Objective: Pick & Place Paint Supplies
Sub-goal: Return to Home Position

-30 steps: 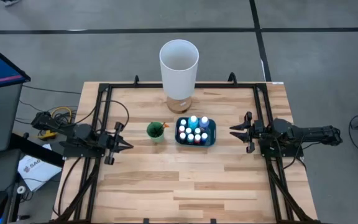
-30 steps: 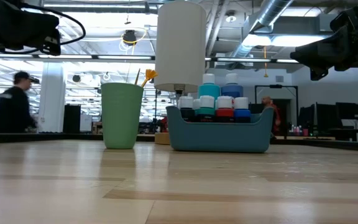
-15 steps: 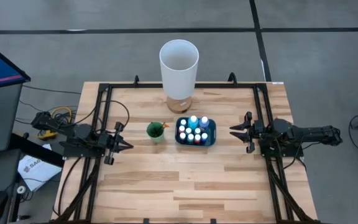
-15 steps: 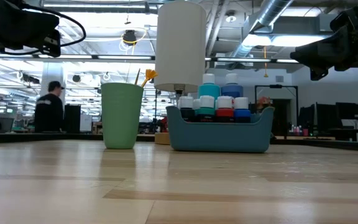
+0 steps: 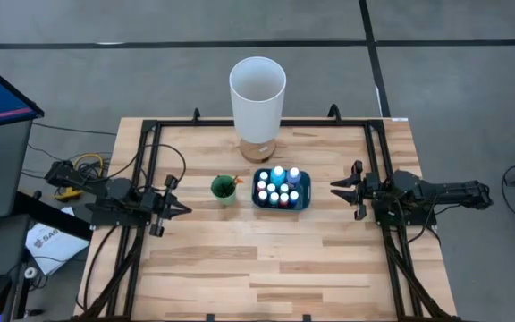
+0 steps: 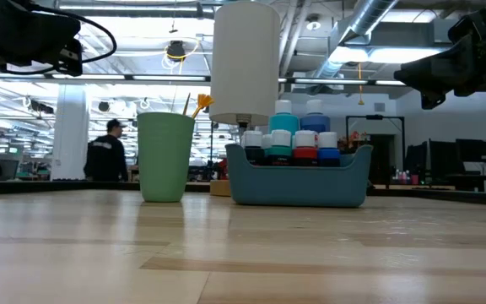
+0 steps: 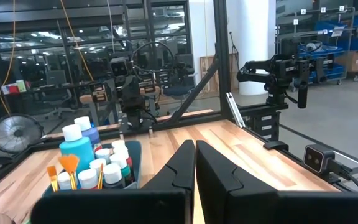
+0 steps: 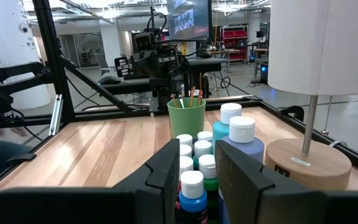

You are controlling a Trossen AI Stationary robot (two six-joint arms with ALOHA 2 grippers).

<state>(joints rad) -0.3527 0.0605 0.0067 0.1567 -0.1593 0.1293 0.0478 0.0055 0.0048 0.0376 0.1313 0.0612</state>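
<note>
1. Now parked: left gripper (image 5: 182, 211) over left edge of tabletop (image 5: 266, 259), fingers pressed together, empty. Right gripper (image 5: 334, 189) over right edge, narrow gap between fingers, empty. Both well apart from supplies, so judged clear for homing.
2. Paint bottles (image 5: 281, 186) upright, packed in blue bin (image 6: 298, 181) mid-tabletop, nearer far edge. Pale caps; teal, blue, red and green bodies. Bin keeps them together.
3. Brushes (image 8: 191, 97) standing in green cup (image 6: 165, 156), just beside bin toward left edge; thin, one orange-tipped. Cup holds them upright.
</note>
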